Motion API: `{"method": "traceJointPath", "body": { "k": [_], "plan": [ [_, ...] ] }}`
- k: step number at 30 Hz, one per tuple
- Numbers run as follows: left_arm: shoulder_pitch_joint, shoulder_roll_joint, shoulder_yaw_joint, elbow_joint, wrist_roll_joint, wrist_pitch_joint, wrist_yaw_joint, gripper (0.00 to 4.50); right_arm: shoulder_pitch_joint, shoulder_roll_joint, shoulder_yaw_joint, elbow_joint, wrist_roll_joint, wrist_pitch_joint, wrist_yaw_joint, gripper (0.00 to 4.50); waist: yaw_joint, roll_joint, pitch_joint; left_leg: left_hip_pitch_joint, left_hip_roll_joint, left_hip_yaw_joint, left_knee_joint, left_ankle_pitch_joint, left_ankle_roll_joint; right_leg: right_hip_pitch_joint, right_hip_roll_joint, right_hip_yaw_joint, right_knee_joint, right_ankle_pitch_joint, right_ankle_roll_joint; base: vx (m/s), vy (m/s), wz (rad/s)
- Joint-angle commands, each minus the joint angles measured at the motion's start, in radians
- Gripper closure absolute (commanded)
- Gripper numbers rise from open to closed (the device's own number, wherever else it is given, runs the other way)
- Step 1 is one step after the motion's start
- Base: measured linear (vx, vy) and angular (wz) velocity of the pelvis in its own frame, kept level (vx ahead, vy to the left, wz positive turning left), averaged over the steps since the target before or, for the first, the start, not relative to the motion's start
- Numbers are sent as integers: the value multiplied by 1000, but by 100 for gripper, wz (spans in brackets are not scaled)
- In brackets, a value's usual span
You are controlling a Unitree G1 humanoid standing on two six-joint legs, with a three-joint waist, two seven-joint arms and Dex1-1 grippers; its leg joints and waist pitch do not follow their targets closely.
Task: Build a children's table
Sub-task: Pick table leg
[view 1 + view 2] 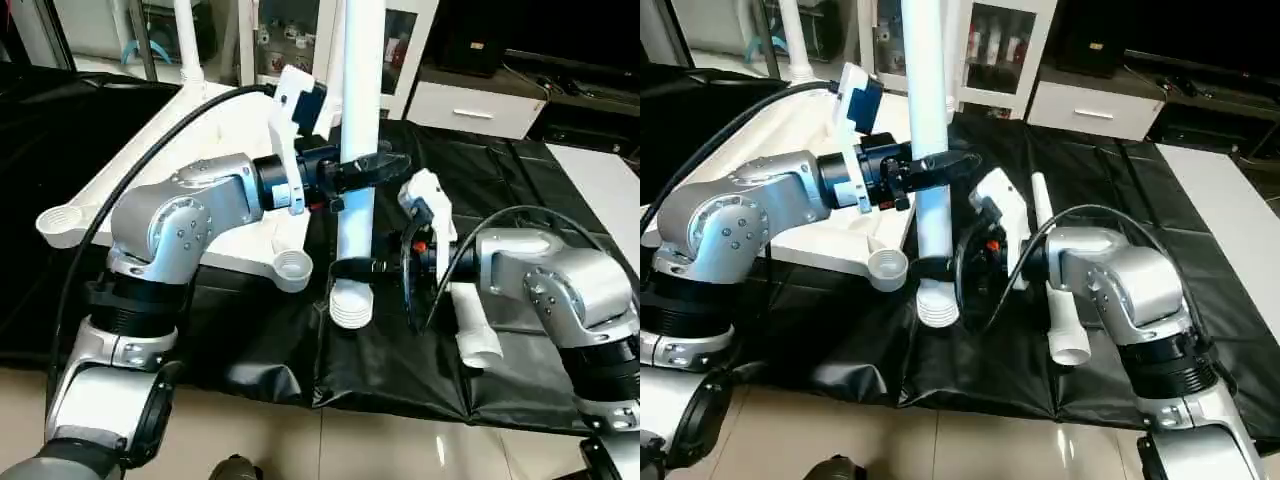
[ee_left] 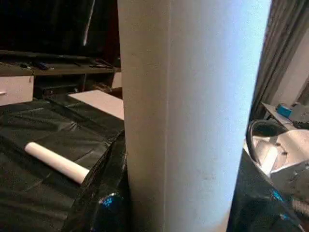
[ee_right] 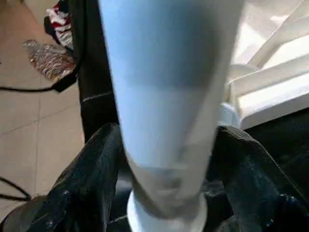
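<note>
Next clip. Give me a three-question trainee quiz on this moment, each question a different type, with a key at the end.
1. True or false: both tools grip the same upright leg.
2. Which tool holds it lower down? A) left tool B) right tool
3. Fill in: a spare leg lies on the ______ cover, beside the right arm.

Key: 1 true. 2 B. 3 black. The ribbed end of the held leg is close beside the tabletop and its corner socket, not in it.
</note>
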Motion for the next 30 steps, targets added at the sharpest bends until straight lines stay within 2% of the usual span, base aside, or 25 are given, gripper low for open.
{"method": "traceJointPath", "body": {
  "k": [1, 11, 13, 16, 17, 18, 24, 29, 30],
  "plan": [
    [-31, -3, 1, -5, 5, -9, -17, 271, 6, -9, 4, 2, -6, -7, 5, 142, 0, 4, -71, 35, 54, -17, -73, -192, -73, 31, -81, 33, -77, -123, -192, 0, 0, 0],
    [-27, -5, -7, -25, 2, 2, -40, 271, 10, 4, 22, 17, -17, -16, 1, 142, 2, 5, -72, 34, 54, -17, -72, -177, -69, 31, -82, 33, -75, -109, -196, 0, 0, 0],
    [-28, -6, -7, -26, 2, 5, -43, 271, 9, 5, 24, 17, -15, -16, 2, 180, 2, 5, -72, 34, 54, -17, -72, -179, -69, 31, -81, 32, -74, -107, -198, 0, 0, 0],
    [-30, -7, -8, -23, 7, 3, -47, 271, 9, 3, 28, 16, -14, -13, 7, 186, 2, 5, -73, 34, 54, -17, -71, -180, -70, 31, -81, 33, -75, -105, -196, 0, 0, 0],
    [-31, -7, -8, -22, 8, 2, -48, 271, 10, 2, 28, 16, -15, -13, 8, 214, 2, 5, -72, 34, 54, -17, -72, -178, -70, 32, -81, 33, -74, -104, -197, 0, 0, 0],
    [-32, -6, -9, -21, 9, 2, -51, 271, 11, 1, 30, 15, -17, -13, 11, 222, 2, 6, -73, 34, 54, -17, -72, -177, -70, 32, -82, 33, -74, -103, -197, 0, 0, 0],
    [-35, -5, -14, -19, 14, -1, -62, 271, 19, -11, 52, 10, -25, -15, 27, 254, 3, 6, -72, 35, 54, -17, -72, -186, -71, 32, -82, 33, -75, -109, -197, 0, 0, 0],
    [-42, -8, -17, -18, 18, -3, -70, 271, 28, -22, 71, 4, -33, -16, 38, 260, 3, 8, -73, 33, 54, -18, -72, -177, -70, 32, -81, 33, -74, -97, -196, 0, 0, 0],
    [-43, -9, -16, -18, 18, -3, -69, 271, 29, -22, 72, 5, -34, -17, 37, 261, 3, 5, -73, 33, 54, -17, -71, -173, -67, 34, -81, 33, -73, -92, -197, 0, 0, 0]
  ]
}}
